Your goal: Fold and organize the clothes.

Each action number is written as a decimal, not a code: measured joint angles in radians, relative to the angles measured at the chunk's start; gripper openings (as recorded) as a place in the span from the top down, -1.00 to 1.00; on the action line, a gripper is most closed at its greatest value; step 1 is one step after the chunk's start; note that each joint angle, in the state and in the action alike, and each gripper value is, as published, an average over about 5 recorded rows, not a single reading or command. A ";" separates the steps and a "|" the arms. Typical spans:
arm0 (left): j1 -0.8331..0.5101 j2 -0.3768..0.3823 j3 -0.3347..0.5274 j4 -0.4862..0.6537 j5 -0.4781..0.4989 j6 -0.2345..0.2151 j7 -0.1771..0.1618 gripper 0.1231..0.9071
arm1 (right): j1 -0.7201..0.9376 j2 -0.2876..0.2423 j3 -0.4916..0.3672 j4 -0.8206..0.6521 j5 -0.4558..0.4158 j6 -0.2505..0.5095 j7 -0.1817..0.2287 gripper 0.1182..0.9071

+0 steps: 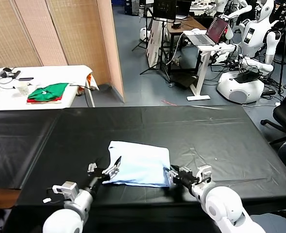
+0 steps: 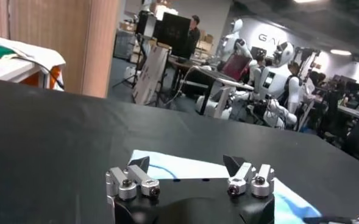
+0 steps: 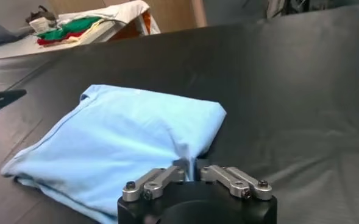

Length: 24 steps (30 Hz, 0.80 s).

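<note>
Here, folded shirt (image 1: 140,165) between both tools.

Pale lt-blue shirt (image 1: 139,167) folded into flat rectangle, lower centre of head view, on blk table.

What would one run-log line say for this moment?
shirt: folded on table | left gripper: open at its left edge | right gripper: at its right edge, nearly closed on fabric

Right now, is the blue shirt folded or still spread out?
Folded. The shirt lies as a compact layered rectangle on the black table; doubled edges show in the right wrist view, no sleeves or collar sticking out.
</note>
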 joint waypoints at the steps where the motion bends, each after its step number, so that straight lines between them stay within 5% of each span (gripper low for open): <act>1: 0.002 0.004 -0.003 -0.004 0.004 0.003 0.005 -1.00 | -0.004 -0.005 0.004 0.008 -0.001 0.000 0.000 -0.28; 6: 0.023 0.033 -0.025 -0.026 -0.013 -0.016 0.012 -1.00 | -0.034 -0.024 0.033 0.052 -0.023 0.000 0.001 -0.89; 14: 0.070 0.102 -0.075 -0.055 -0.052 -0.009 -0.038 -1.00 | -0.149 -0.024 0.111 0.149 -0.089 0.021 0.003 -1.00; 24: 0.220 0.123 -0.135 -0.108 -0.010 -0.023 -0.036 -1.00 | -0.426 0.045 0.155 0.232 -0.346 0.383 0.035 -1.00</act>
